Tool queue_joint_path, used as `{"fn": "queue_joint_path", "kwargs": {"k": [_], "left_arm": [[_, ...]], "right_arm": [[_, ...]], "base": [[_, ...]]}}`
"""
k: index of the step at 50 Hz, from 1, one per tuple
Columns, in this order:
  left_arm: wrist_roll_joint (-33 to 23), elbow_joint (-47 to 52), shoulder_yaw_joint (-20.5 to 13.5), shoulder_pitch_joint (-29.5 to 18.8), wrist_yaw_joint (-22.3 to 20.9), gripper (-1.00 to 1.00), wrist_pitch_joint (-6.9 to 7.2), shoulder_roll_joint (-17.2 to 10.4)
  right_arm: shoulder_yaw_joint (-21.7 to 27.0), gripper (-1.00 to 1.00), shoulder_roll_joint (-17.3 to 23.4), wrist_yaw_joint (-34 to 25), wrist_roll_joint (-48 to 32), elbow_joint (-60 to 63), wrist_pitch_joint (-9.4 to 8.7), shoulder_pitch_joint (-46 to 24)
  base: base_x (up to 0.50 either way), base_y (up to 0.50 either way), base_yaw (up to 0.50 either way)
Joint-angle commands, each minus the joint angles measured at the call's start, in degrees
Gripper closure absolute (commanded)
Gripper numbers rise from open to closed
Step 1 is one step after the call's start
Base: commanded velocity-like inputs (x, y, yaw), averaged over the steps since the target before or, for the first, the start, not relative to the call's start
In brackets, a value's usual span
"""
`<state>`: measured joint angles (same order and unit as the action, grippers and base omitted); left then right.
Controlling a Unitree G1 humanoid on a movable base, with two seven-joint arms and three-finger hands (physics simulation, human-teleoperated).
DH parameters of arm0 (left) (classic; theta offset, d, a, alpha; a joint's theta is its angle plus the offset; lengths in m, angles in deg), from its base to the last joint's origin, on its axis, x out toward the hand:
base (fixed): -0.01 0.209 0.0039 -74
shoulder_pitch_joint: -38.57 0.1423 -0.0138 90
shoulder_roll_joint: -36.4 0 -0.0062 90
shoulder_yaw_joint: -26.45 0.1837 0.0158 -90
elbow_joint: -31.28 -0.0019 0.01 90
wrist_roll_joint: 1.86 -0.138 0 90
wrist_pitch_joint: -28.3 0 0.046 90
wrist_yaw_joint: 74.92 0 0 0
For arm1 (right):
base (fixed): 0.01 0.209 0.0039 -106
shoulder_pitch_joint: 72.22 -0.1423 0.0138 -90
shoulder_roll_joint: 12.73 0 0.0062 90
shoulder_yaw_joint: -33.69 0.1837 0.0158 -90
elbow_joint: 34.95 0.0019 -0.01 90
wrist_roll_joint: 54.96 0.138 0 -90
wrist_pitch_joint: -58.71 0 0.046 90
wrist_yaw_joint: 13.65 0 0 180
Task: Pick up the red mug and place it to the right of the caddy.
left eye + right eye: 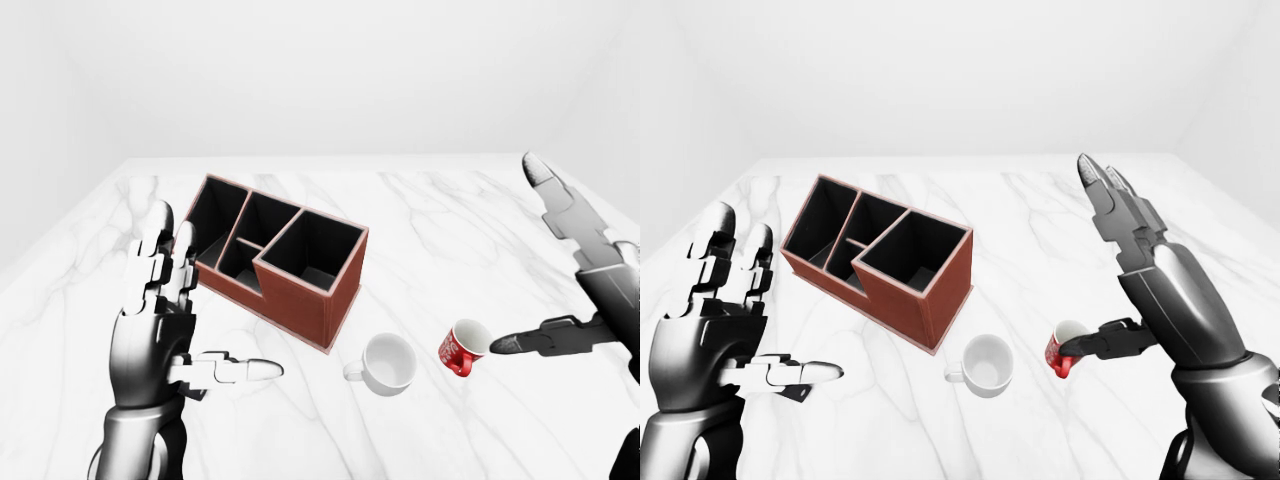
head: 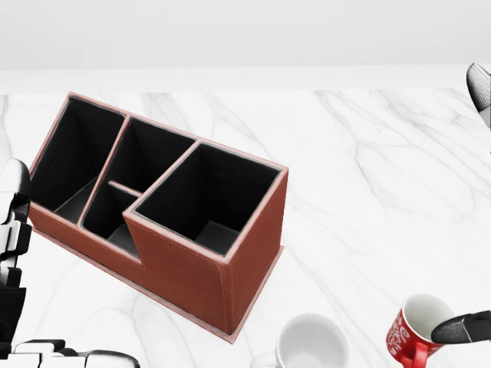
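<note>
The red mug (image 1: 460,350) with white print sits on the white marble table (image 1: 450,220), at the lower right of the left-eye view. The caddy (image 1: 280,255), a red-brown box with several black compartments, stands up and left of the mug. My right hand (image 1: 1085,265) is open. Its thumb tip (image 1: 500,344) is at the mug's right rim, and its fingers (image 1: 1105,190) stretch straight up, away from the mug. My left hand (image 1: 205,305) is open and empty, held upright to the left of the caddy.
A white mug (image 1: 388,363) stands between the caddy's near corner and the red mug, its handle pointing left. Marble surface runs to the right of the caddy (image 2: 383,192). The table's top edge meets a plain white wall.
</note>
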<state>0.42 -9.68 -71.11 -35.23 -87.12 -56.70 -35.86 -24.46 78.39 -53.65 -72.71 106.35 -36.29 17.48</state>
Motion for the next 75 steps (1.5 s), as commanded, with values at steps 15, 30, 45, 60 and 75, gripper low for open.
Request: {"fn": "queue_joint_path", "kwargs": {"k": [15,30,45,60,75], "left_arm": [[0.21,0.88,-0.39,0.02,-0.17,-1.0,0.0,0.04],[0.2,0.73,-0.91,-0.04,-0.35,-1.0,0.0,0.25],[-0.47,0.2,0.47,0.54,-0.03,-1.0,0.0,0.2],[0.11,1.26,-0.44,0.4,-0.32,-1.0,0.0,0.26],[0.11,0.73,-0.43,0.51,-0.39,-1.0,0.0,0.28]], "right_arm": [[-0.04,-1.0,-0.64,0.0,-10.44,-10.4,0.0,2.01],[-3.64,-1.0,-0.74,0.0,-14.06,-18.04,0.0,2.47],[-5.67,-1.0,1.32,0.0,-17.38,-29.79,0.0,-0.32],[-8.38,-1.0,3.35,0.0,-18.85,-40.35,0.0,-1.41],[-8.81,-1.0,5.85,0.0,-20.42,-50.98,0.0,-2.74]], "base": [[0.0,0.0,0.0],[0.0,0.0,0.0],[0.0,0.0,0.0],[0.0,0.0,0.0],[0.0,0.0,0.0]]}}
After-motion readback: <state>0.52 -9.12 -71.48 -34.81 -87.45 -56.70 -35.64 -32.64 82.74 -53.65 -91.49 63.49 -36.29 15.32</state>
